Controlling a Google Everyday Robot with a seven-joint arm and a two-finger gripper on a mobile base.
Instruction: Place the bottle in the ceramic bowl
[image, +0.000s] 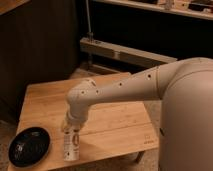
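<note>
The bottle (71, 146) is slim and white with a pale label with dark markings. My gripper holds it in the air over the front part of the wooden table (115, 117), just right of the ceramic bowl (29, 146). The bowl is round, glossy black and has nothing in it. My gripper (70, 128) hangs from the white wrist straight above the bottle and meets its top end. The wrist hides the bottle's cap. Bottle and bowl are a small gap apart.
The table's front edge runs just below the bottle and bowl. My bulky white arm (185, 105) fills the right side of the view. A dark wall and a metal shelf rail (125, 52) stand behind the table.
</note>
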